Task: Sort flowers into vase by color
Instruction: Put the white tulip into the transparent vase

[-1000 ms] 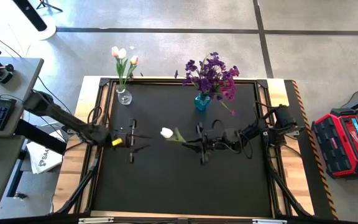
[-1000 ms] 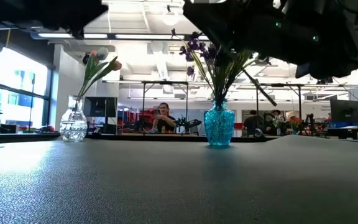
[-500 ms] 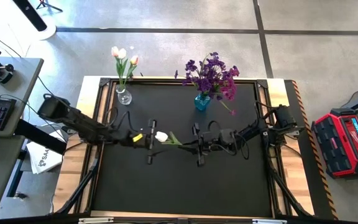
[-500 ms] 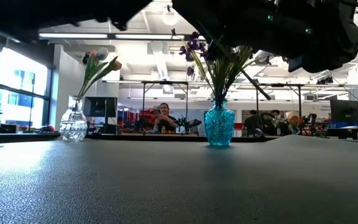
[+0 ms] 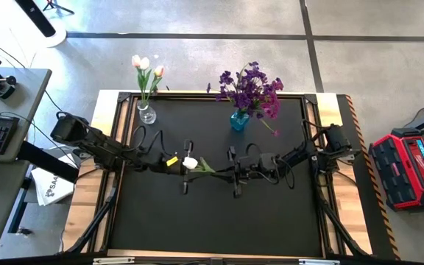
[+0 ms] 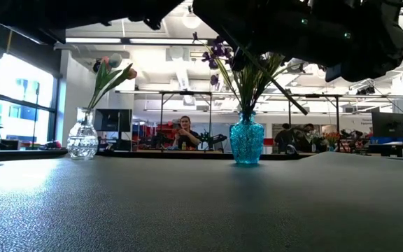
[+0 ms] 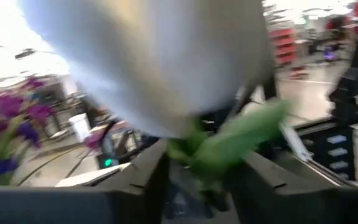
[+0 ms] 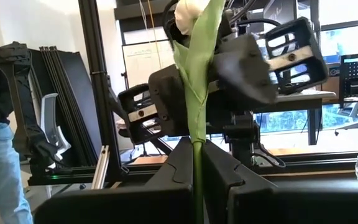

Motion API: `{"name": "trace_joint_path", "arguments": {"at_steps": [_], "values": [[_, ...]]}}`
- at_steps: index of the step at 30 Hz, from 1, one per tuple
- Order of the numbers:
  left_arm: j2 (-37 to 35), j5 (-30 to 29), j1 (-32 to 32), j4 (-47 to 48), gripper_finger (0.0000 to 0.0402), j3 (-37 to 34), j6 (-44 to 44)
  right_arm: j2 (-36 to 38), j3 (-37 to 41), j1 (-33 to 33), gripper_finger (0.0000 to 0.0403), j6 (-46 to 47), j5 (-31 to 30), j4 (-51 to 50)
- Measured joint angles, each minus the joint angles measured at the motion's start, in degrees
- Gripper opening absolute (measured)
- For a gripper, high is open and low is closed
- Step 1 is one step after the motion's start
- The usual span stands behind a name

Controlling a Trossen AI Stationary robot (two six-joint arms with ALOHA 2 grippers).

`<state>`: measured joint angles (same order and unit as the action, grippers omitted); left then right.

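Closing since a second ago from the tabletop's left edge onto the white-budded, green-stemmed tulip [image 5: 191,162] pinched mid-table in the right gripper [image 5: 233,173]: left gripper [image 5: 185,168], fingers spread around its bud, handover unfinished, vases at the far edge already holding other flowers.

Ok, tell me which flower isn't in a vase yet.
The white tulip, held in mid-air by its stem in the right tool; every other flower stands in a vase.

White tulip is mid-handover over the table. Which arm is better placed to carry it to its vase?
Probably the left. Its gripper is at the white tulip, and the clear vase with the other tulips stands on its side. The right gripper grips the stem, farther away.
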<state>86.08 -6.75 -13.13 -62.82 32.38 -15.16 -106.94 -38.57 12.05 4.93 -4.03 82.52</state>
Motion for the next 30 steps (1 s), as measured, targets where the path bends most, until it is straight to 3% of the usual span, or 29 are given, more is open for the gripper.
{"name": "trace_joint_path", "arguments": {"at_steps": [3, 8, 13, 16, 20, 25, 30], "values": [[0.0, 3.8, 0.0, 0.3, 0.0089, 0.0, -1.0, 0.0, 0.0, 0.0, 0.0, 0.1, 0.0, -0.1], [0.0, 4.4, -0.3, 0.9, 0.0012, 0.0, -2.9, 0.0, 0.0, 0.0, 0.0, 0.1, 0.1, -0.9], [-0.4, 1.4, -2.0, 3.8, 0.0011, 0.0, -4.0, 0.6, 0.0, 0.0, 0.002, 1.4, 0.1, -4.0], [-2.0, -1.4, -3.5, 8.9, 0.0005, 0.0, -6.1, 3.5, 0.0, 0.0, 0.0062, 1.3, -1.3, -10.9], [-5.3, -3.9, -5.2, 17.6, 0.0003, 0.0, -7.0, 10.6, 0.0, 0.2, 0.0135, 0.4, -4.6, -28.0], [-11.6, -13.1, -7.5, 32.9, 0.0003, 1.6, -4.5, 20.6, 0.0, 1.3, 0.0198, 3.4, -9.3, -47.8], [-18.2, -32.9, -10.4, 57.8, 0.0003, 9.1, 1.6, 25.4, 0.0, 4.4, 0.0213, 4.5, -23.5, -54.8]]}}
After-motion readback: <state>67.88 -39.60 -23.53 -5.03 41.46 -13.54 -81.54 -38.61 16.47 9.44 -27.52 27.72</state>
